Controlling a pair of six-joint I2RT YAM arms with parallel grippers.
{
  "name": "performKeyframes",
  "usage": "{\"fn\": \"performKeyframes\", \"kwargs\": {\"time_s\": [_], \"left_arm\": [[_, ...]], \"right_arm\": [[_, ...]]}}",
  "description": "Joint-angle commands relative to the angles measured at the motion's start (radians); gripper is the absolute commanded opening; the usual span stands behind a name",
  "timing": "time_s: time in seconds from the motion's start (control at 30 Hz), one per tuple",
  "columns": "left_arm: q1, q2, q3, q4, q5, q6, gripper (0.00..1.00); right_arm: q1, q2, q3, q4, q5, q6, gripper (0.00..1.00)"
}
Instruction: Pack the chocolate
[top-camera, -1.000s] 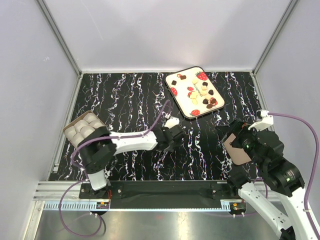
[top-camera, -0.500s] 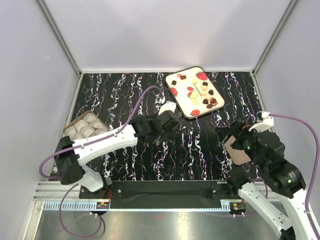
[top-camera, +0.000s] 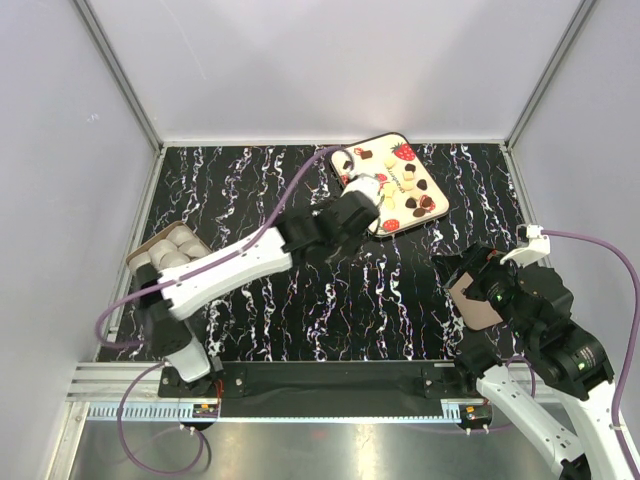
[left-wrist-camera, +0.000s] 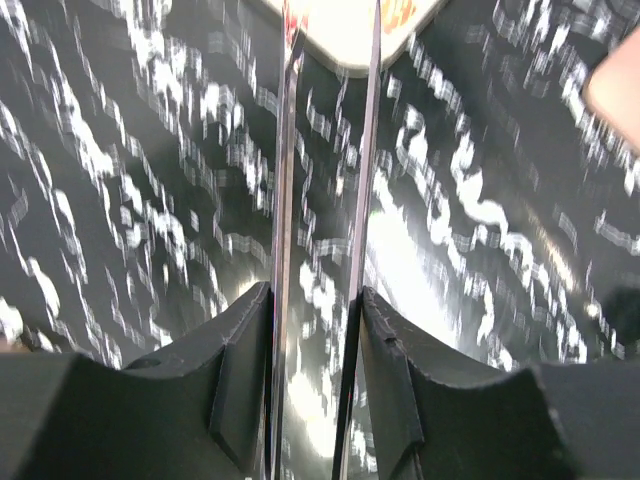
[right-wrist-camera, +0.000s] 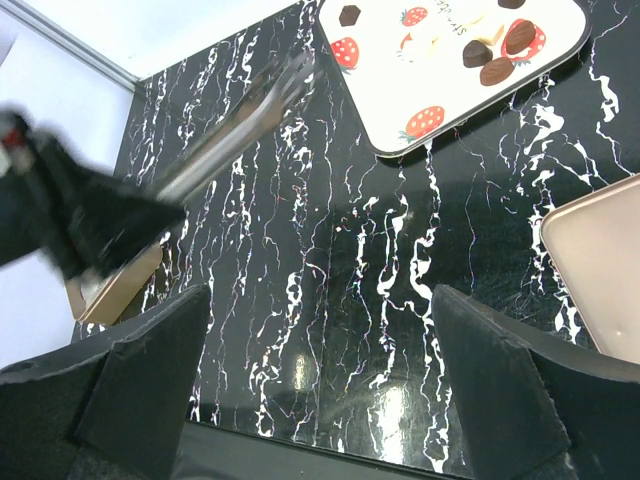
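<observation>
Nothing can be read for certain — the cream tray at the back bears one short line of dark print, too small to make out.

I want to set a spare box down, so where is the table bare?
Bare: back left, between box and tray; front middle, between left arm and lid. Crowded at the tray, where the left gripper holds tweezers.

motion-blurred tongs, chocolate partly edge-cropped

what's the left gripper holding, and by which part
Metal tweezers, squeezed across both blades toward their back end by the left gripper.
</observation>
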Motion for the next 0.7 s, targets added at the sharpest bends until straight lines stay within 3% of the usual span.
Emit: {"fn": "performKeyframes", "kwargs": {"time_s": [0.0, 0.27, 0.5, 0.67], "left_arm": [[0.018, 0.142, 0.179, 0.024, -0.077, 0.120, 0.42], [0.090, 0.427, 0.441, 0.056, 0.003, 0.189, 0.41], [0.121, 0.496, 0.357, 0.247, 0.046, 0.237, 0.42], [0.144, 0.542, 0.379, 0.254, 0.067, 0.240, 0.44]], "right_arm": [[0.007, -0.004, 0.026, 0.019, 0.016, -0.015, 1.00], [0.007, 0.005, 0.033, 0.023, 0.010, -0.035, 1.00], [0.007, 0.007, 0.032, 0.019, 0.005, -0.047, 1.00], [0.007, 0.016, 0.032, 0.016, 0.008, -0.055, 1.00]]}}
